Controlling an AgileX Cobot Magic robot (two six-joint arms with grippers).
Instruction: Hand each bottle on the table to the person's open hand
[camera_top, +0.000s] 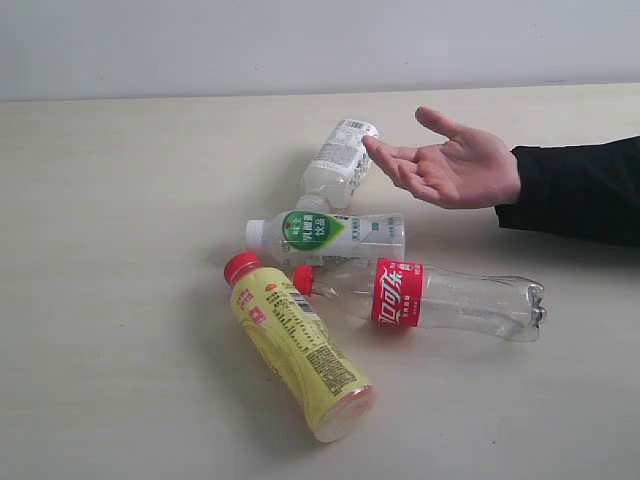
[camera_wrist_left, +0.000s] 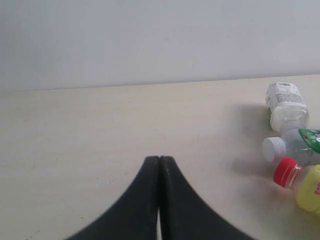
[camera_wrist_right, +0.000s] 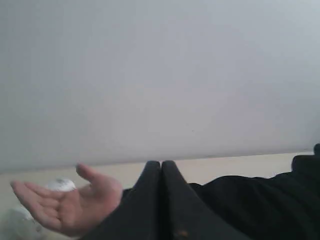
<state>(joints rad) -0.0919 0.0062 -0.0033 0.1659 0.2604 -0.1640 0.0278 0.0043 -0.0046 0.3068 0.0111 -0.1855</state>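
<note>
In the exterior view, four small plastic drink bottles lie on their sides in a loose cluster around the middle of the pale cream, faintly wood-grained bench (camera_top: 110, 200). The yellow bottle with a red cap (camera_top: 297, 345) is nearest the front edge, its cap pointing toward the cluster and its base toward the front. Just beside its cap lies the clear bottle with a red Coca-Cola label (camera_top: 425, 297), its red cap close to the yellow bottle's neck and its base pointing toward the right edge. Behind these lies a whitish bottle with a green and white label and a white cap (camera_top: 330, 234), its cap toward the left edge. Farthest back, toward the rear edge, is a second whitish bottle with a printed white label (camera_top: 340, 163), angled with its neck down toward the green-labelled one. A bare, light-skinned open hand (camera_top: 452, 165), palm up with fingers spread, on an arm in a black sleeve (camera_top: 580, 190), reaches in from the right edge and hovers above the bench, its fingertips overlapping the rear bottle in this view. No arm or end effector shows here. In the left wrist view, the left end effector (camera_wrist_left: 159, 161) has its two black fingers pressed together over bare bench, holding nothing; three of the bottles show well apart from it. In the right wrist view, the right end effector (camera_wrist_right: 161, 165) is likewise pressed together and empty, with the open hand and black sleeve beyond it.
</note>
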